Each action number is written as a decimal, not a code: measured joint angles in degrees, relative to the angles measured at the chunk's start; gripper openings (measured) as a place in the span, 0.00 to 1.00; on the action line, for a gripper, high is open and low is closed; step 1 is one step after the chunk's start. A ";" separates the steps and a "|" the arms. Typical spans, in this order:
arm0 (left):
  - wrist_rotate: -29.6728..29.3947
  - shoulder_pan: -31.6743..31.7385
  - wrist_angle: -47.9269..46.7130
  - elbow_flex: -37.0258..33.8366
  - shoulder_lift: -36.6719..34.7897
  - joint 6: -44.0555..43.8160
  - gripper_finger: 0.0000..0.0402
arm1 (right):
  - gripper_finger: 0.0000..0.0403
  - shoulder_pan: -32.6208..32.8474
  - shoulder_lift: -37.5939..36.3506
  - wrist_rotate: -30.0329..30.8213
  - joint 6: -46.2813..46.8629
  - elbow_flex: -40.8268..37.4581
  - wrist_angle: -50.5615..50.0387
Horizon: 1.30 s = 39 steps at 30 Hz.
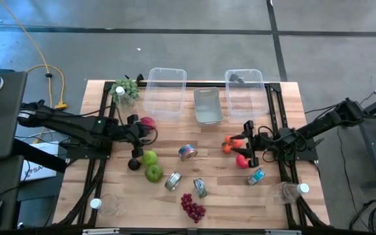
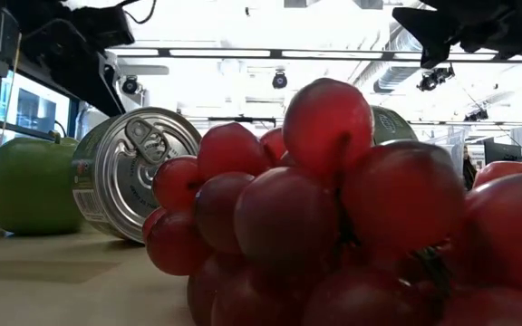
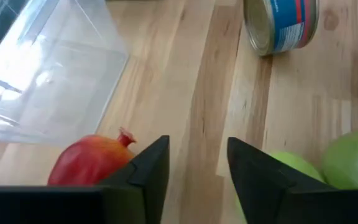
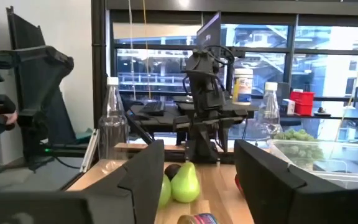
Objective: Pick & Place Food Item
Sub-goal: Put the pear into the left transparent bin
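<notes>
My left gripper hangs open above the table, slanting down, with bare wood between its fingers. A red pomegranate lies just off one finger, toward the table's far edge. A green pear and a green apple lie off the other finger, toward the near edge. My right gripper is open too and points about level across the table. It is above an orange fruit and a red fruit. Neither gripper holds anything.
Two clear tubs and a grey tray stand at the far edge, with green grapes beside them. Cans, red grapes, a dark fruit and two bottles lie nearer.
</notes>
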 joint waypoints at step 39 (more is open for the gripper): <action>15.13 -6.65 -7.71 0.08 0.01 -3.82 0.43 | 0.48 -0.02 0.47 -0.48 -5.66 0.02 -0.49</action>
